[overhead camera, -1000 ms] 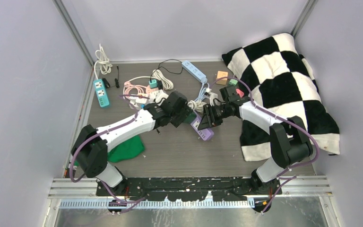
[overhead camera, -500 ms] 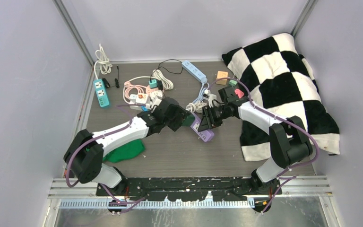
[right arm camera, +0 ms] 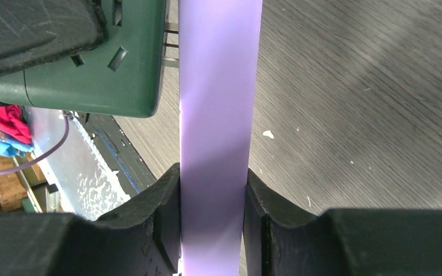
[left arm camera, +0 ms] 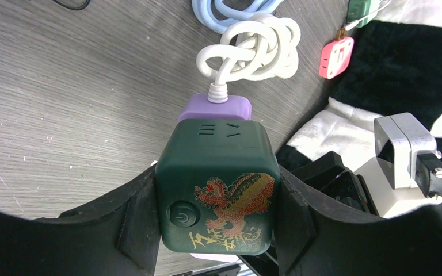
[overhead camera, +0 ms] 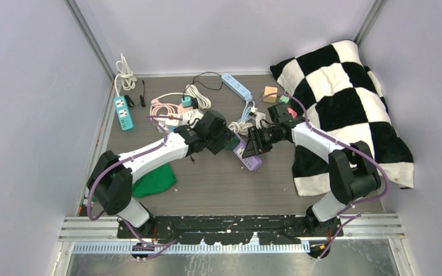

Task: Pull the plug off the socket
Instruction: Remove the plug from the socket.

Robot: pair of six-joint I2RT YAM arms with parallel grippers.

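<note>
My left gripper [overhead camera: 224, 141] is shut on a dark green cube plug [left arm camera: 216, 184] with a dragon print and a power button; it fills the space between the jaws [left arm camera: 216, 201]. The plug sits against a purple power strip [overhead camera: 251, 161] at mid-table. My right gripper [overhead camera: 253, 146] is shut on that strip [right arm camera: 218, 115] across its narrow sides. In the right wrist view the green plug [right arm camera: 92, 63] stands a small gap off the strip's face, with metal prongs [right arm camera: 171, 43] showing between them. The strip's purple end [left arm camera: 214, 108] and white cord show behind the plug.
A black-and-white checked pillow [overhead camera: 345, 86] fills the right side. A green cloth [overhead camera: 152, 181] lies near left. A teal strip [overhead camera: 123, 112], a blue strip [overhead camera: 236, 86], pink and white strips with coiled cables [overhead camera: 172, 109] lie at the back. A white knotted cord [left arm camera: 253, 49] and a pink adapter [left arm camera: 335, 57] lie beyond the plug.
The left arm swung its elbow toward the near left half a second ago and is back near where it was a second ago. Both grippers keep their hold.
</note>
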